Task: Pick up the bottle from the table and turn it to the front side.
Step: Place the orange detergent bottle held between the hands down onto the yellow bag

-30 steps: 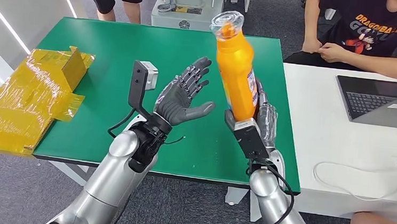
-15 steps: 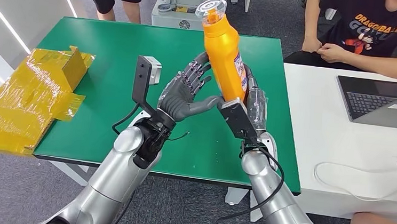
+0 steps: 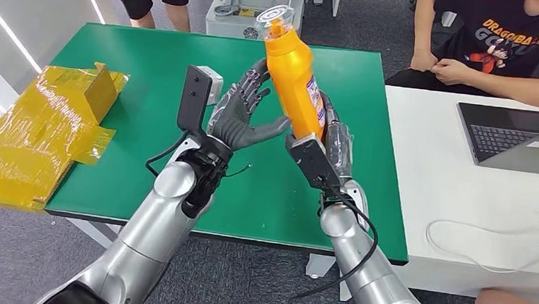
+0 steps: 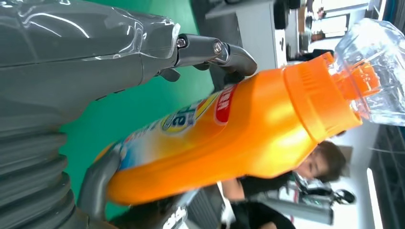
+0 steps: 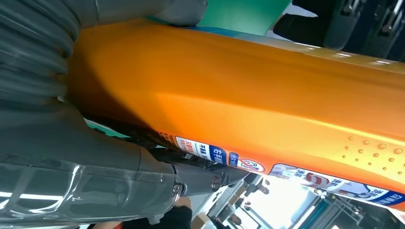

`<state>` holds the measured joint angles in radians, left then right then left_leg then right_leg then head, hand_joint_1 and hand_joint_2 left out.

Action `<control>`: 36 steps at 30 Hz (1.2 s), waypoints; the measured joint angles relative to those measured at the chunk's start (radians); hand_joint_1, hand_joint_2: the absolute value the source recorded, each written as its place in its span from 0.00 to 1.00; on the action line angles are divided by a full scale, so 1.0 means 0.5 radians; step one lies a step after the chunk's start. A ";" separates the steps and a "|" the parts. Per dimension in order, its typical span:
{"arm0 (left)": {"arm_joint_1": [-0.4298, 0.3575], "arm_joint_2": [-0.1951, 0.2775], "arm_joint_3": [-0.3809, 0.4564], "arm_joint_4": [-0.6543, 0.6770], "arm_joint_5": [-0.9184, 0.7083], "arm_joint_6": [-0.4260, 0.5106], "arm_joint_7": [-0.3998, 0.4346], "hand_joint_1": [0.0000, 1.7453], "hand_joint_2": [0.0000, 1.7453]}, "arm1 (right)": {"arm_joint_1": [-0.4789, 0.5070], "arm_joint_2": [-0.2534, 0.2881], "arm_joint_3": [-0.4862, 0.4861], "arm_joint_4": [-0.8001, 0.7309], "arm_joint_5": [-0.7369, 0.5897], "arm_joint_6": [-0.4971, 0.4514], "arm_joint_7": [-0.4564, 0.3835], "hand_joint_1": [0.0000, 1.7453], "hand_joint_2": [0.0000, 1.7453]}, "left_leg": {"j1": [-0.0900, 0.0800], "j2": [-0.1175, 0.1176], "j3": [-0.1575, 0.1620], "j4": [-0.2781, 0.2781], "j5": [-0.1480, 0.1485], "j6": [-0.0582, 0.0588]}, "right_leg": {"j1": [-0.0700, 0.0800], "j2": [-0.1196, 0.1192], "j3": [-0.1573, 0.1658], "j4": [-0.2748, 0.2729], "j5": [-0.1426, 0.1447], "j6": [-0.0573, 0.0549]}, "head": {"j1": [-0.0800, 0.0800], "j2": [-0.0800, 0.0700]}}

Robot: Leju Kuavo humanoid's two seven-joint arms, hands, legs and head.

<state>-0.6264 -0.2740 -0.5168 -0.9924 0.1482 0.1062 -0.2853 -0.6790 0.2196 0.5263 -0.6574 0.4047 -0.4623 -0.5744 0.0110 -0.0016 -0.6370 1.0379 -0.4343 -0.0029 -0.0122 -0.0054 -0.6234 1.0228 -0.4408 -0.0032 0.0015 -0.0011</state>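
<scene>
Orange bottle gripped in right hand above green table, left hand spread against it; mid-handover, needs left grasp, then turning

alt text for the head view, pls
The right hand holds an orange bottle upright, tilted left, above the green table, while the left hand reaches its open fingers to the bottle's side. A seated person and a laptop are at right.

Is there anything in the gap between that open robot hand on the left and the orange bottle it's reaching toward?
Nothing visible. The left robot hand is open right beside the orange bottle, which the right robot hand holds up above the green table. No object lies between them; whether its fingers already touch the bottle is unclear.
</scene>
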 joint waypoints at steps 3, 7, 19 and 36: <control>-0.074 0.004 0.018 0.101 -0.086 0.032 0.014 0.00 1.00 | -0.011 0.013 0.000 0.036 -0.001 -0.002 0.000 1.00 1.00 | 0.000 0.000 0.000 0.000 0.000 0.000 | 0.000 0.000 0.000 0.000 0.000 0.000 | 0.000 0.000; -0.160 -0.001 0.030 0.247 -0.156 0.035 0.042 0.00 1.00 | -0.026 0.025 0.000 0.076 -0.007 -0.002 -0.003 1.00 1.00 | 0.000 0.000 0.000 0.001 0.000 0.000 | 0.000 0.000 0.000 0.000 0.000 0.000 | 0.000 0.000; -0.248 -0.034 0.101 0.445 -0.171 0.000 0.079 0.00 1.00 | -0.074 0.051 0.000 0.158 -0.007 -0.001 -0.013 1.00 1.00 | 0.000 0.000 0.000 0.000 0.000 0.000 | 0.000 0.000 0.000 0.000 0.000 0.000 | 0.000 0.000; -0.245 -0.164 0.130 0.444 -0.024 -0.067 0.176 0.00 1.00 | -0.082 0.051 0.000 0.215 -0.005 -0.041 -0.008 1.00 1.00 | 0.000 0.000 0.000 0.001 0.000 0.000 | 0.000 0.000 0.000 -0.001 0.000 0.000 | 0.000 0.000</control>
<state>-0.7488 -0.3561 -0.4517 -0.7702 0.1363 0.0728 -0.1975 -0.7201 0.2449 0.5264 -0.5501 0.4024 -0.4828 -0.5786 0.0109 -0.0018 -0.6371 1.0384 -0.4343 -0.0030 -0.0123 -0.0053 -0.6235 1.0224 -0.4408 -0.0032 0.0015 -0.0011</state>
